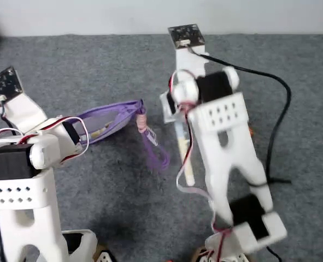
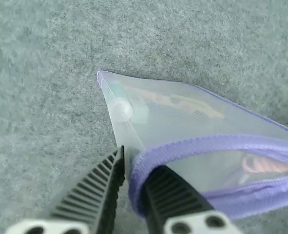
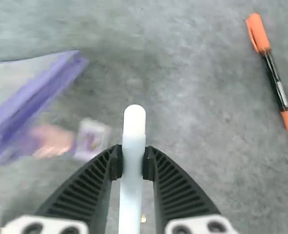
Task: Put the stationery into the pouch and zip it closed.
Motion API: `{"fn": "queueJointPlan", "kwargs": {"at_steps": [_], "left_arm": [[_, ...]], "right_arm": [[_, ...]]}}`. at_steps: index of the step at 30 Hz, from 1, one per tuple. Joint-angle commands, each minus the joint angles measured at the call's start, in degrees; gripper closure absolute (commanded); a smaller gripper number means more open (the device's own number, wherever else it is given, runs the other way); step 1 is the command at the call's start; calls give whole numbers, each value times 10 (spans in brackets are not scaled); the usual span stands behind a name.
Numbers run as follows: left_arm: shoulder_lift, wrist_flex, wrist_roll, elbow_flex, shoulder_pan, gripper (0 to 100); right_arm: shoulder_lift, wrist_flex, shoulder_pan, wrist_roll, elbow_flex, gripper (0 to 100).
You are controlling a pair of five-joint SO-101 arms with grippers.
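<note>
High view: grey carpeted table, two white arms, and the purple pouch between them. That pouch is our landmark.
Pouch: lifted off the carpet, translucent walls with purple trim. Seen from the left wrist, its trimmed mouth gapes open right at the claw.
Left gripper: the left gripper is at one end of the pouch with its jaws pressed together on the purple-trimmed edge, pinching it. From above, it sits at the pouch end away from the strap.
Inside the pouch: pale and pinkish items show through the wall; what they are, I cannot tell.
Strap: a purple strap trails off the pouch's other end, beside a pink zipper pull.
Right gripper: the right gripper is clamped on a white pen, jaws tight on both sides of the barrel. It hangs just beyond the pouch's strap end.
White pen: gripped and off the carpet, outside the pouch, near the strap.
Orange marker: the orange marker lies loose on the carpet, well apart from the pouch, on the far side of the held pen.
</note>
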Motion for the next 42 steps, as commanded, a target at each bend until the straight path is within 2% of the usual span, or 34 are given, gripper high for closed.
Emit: {"fn": "queueJointPlan", "kwargs": {"at_steps": [1,11,17,26,31,38,42], "left_arm": [[0,-7,18,-34,4,987],[0,-26,18,-34,4,987],[0,-26,18,-33,4,987],[-3,-24,19,-33,4,987],[-1,-26,19,-33,4,987],[-1,-26,19,-33,4,987],[0,-27,19,-33,4,987]], "right_arm": [[-95,22,-51,-40,2,991],[-221,-56,-171,-158,3,991],[-258,-157,-187,-159,31,991],[-257,-387,-203,-156,83,991],[-269,-500,-203,-107,140,991],[-328,-595,-199,-43,222,991],[-351,-709,-201,-2,309,991]]}}
